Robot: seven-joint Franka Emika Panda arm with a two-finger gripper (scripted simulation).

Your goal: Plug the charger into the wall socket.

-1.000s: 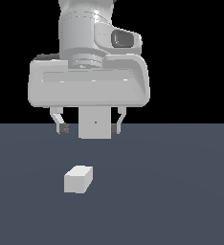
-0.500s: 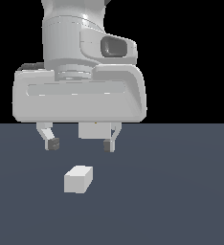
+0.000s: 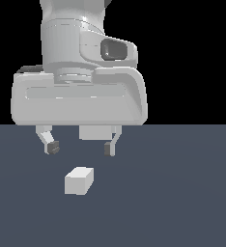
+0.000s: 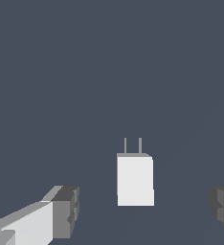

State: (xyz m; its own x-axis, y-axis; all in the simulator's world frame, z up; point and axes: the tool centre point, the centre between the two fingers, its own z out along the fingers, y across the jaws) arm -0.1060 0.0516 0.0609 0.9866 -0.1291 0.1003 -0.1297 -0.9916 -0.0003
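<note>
Gripper (image 3: 80, 148) spread wide, empty, hanging above the dark surface (image 3: 182, 193). Charger (image 3: 79, 181) lying flat on that surface, just below the gap between the fingertips (image 3: 51, 147), touching neither; two thin prongs visible at one end in the wrist view. Wall socket (image 3: 96, 132) mostly hidden behind the hand.
</note>
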